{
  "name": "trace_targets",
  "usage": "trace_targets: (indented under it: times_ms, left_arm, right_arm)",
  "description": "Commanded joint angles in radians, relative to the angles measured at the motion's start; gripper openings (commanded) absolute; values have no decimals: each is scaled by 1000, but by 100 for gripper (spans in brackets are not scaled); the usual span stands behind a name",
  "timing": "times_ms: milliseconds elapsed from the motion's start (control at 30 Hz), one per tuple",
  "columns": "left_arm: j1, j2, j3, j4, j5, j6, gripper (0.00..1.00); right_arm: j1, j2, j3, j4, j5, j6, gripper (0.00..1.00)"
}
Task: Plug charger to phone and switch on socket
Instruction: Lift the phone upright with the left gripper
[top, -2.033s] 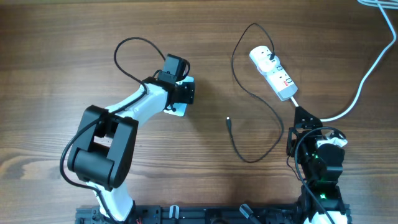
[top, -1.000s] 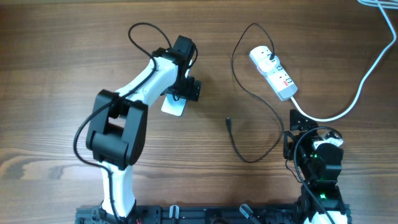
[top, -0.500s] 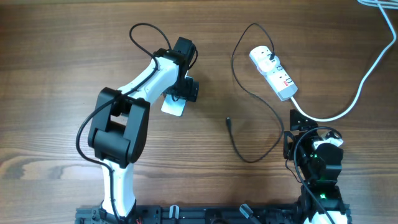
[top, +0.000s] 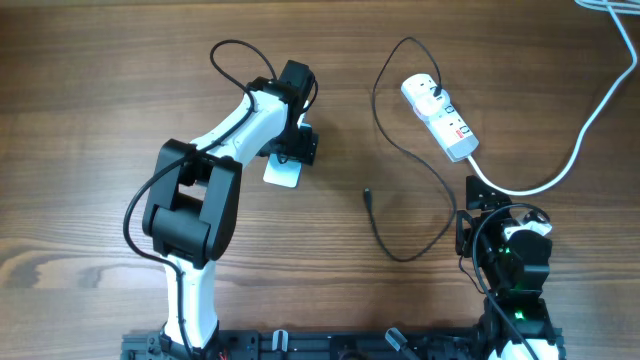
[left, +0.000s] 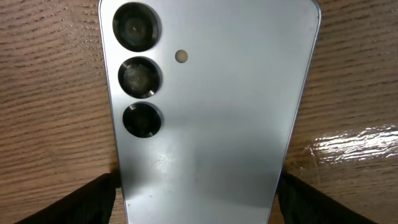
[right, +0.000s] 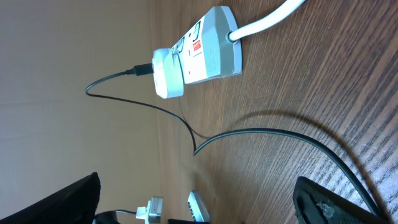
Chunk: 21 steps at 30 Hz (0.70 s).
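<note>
Phone (left: 205, 124), smooth silvery rectangle, sits clasped in left gripper (left: 199, 194); right gripper (right: 199, 198) gapes.

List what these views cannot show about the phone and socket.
- phone screen: face down; left wrist view shows only its back.
- phone port: cut off by that view's bottom edge.
- socket switches: too small overhead, foreshortened from the right wrist.
- left end effector: contact with phone unclear.
</note>
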Motion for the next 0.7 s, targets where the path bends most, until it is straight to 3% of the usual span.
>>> trace_targets:
  times_ms: [0,67,133,367,667]
  left_arm:
    - [1,65,-10,3,-7,5,83]
    - [1,68,-10,2,-7,5,78]
    - [1,68,-10,2,-7,5,63]
    - [1,64,-1,-7,-6,-4,62]
    - [2,-44,117,-83,74,-158,58]
  right_arm:
    - [-5,0,-1,-1,-17,-20,100]
    - [-5,0,-1,-1,-17,-20,100]
    - [-5,0,-1,-1,-17,-19,100]
    - [-5,0,-1,-1,-17,-19,100]
    - [-5,0,-1,-1,-32,-19,100]
